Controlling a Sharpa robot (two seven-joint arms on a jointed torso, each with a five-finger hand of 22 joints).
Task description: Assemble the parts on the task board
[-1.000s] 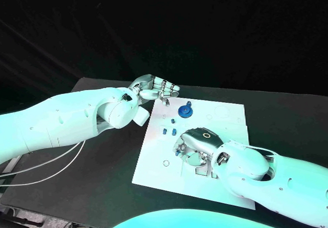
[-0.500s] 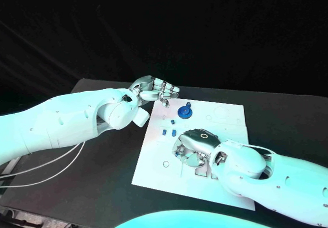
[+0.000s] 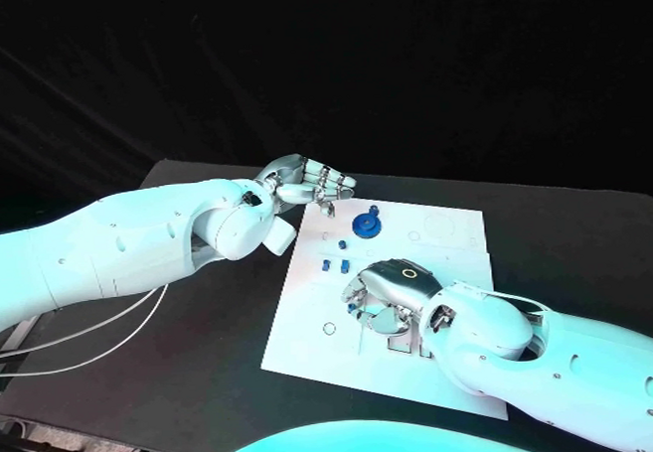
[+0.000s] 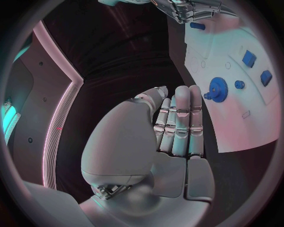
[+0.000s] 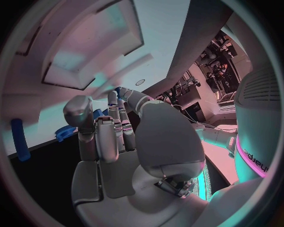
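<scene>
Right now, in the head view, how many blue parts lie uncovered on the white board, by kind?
blue gear: 1
small blue knob at the gear's edge: 1
small blue pieces: 3
Total: 5

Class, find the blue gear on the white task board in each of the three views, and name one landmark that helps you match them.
Head view: the blue gear sits at the task board's far end, just beside the left hand.
Left wrist view: the gear lies just beyond the fingertips.
Right wrist view: a toothed blue edge shows beside the right hand.
Shared landmark: the task board.
</scene>
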